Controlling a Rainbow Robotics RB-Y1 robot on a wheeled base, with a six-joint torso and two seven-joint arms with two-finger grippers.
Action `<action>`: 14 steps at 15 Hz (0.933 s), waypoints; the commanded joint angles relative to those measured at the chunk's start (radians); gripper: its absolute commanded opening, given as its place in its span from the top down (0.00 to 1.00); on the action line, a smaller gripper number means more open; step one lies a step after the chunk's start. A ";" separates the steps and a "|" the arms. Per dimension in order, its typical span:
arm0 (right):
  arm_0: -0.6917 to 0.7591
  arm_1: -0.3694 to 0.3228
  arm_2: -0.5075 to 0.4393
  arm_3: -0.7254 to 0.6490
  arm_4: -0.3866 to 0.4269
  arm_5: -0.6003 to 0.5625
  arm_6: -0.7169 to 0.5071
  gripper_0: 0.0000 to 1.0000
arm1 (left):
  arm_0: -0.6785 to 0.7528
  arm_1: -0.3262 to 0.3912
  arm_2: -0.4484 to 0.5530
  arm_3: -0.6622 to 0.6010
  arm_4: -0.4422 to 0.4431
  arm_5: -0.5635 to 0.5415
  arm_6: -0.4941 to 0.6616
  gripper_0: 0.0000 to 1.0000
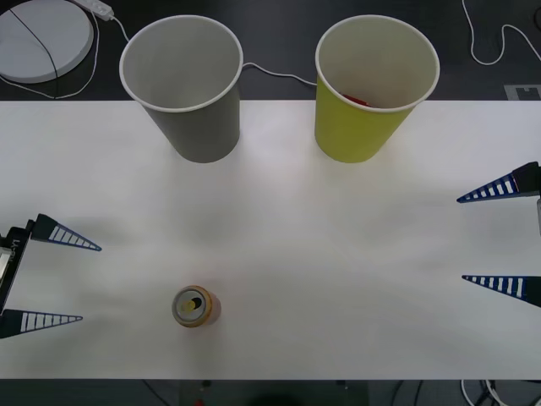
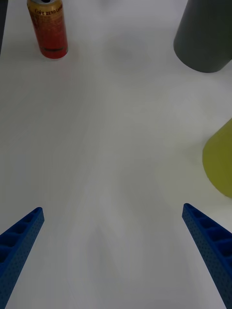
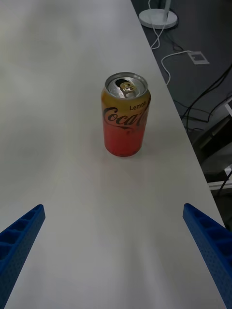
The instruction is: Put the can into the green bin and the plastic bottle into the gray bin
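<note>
Two bins: gray bin point(image 1: 182, 80) and green bin point(image 1: 376, 85) upright side by side, mouths up to receive.
Can: one can point(image 1: 196, 306), upright on the table point(image 1: 338, 254), well short of the gray bin.
Left jaws point(image 1: 49, 279): spread, empty, facing the can.
Right jaws point(image 1: 499, 237): spread, empty.
Green bin contents: something red, perhaps.

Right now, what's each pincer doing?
Left pincer: open, empty, beside the Coca-Cola can.
Right pincer: open, empty, at the table's right edge.
</note>
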 commanded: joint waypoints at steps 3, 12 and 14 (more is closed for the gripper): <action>0.000 0.000 0.000 0.000 0.000 0.000 0.000 0.00 | -0.029 0.000 -0.134 0.101 0.107 0.000 -0.061 0.00; 0.000 0.000 0.000 0.000 0.000 0.000 0.000 0.00 | -0.026 -0.123 -0.200 0.204 0.187 0.064 -0.161 0.00; 0.000 0.000 0.000 0.000 0.000 0.000 0.000 0.00 | -0.023 -0.147 -0.199 0.207 0.187 0.100 -0.210 0.00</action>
